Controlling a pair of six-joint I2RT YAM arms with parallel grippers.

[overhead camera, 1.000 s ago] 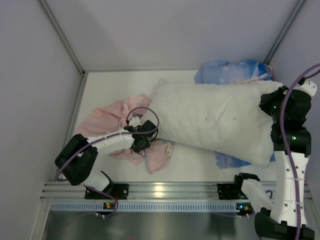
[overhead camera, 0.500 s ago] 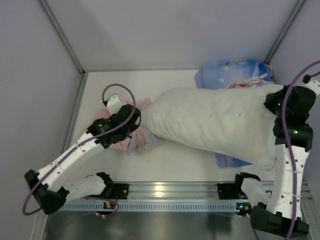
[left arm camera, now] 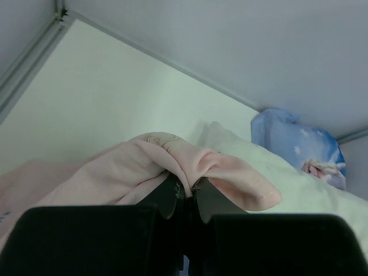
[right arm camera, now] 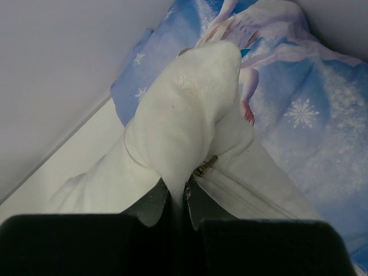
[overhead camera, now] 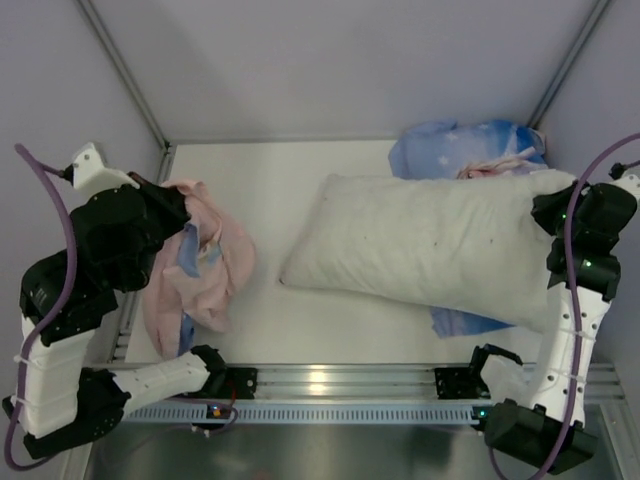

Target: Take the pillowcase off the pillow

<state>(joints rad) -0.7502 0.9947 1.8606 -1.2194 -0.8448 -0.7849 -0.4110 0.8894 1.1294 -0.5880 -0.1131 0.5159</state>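
Swung up and back to the far left since a second ago, the left fingers (overhead camera: pixel 172 207) have carried the pillowcase (overhead camera: pixel 208 272) away from the pillow's end. A second ago they sat there half apart among the pink folds. The cloth that was bunched against the pillow now hangs clear of it.

The left fingers are pressed together on a fold of the pillowcase's pale pink face, which the left wrist view shows draped over both tips. From that pinch the fabric falls below the fingers and slightly to their right. It is pink outside, with streaks of light blue print in its folds. Whether its lower part touches the counter (overhead camera: pixel 290 190) I cannot tell.

The pillow (overhead camera: pixel 430 250) lies well to the right of the left fingers, bare white and faintly speckled. A strip of bare counter separates it from the hanging pillowcase. Its left end rests low on the counter and its right end rises into the right fingers (overhead camera: pixel 555 205).

The right fingers are clamped on the pillow's right corner. In the right wrist view white fabric bunches up just above the pinched tips, and what looks like a small zip pull (right arm camera: pixel 206 165) sits just to their right. Beyond the right fingers a blue Elsa-print cloth (right arm camera: pixel 299 103) with snowflakes lies by the back wall. More blue fabric (overhead camera: pixel 462 322) shows under the pillow's near edge.
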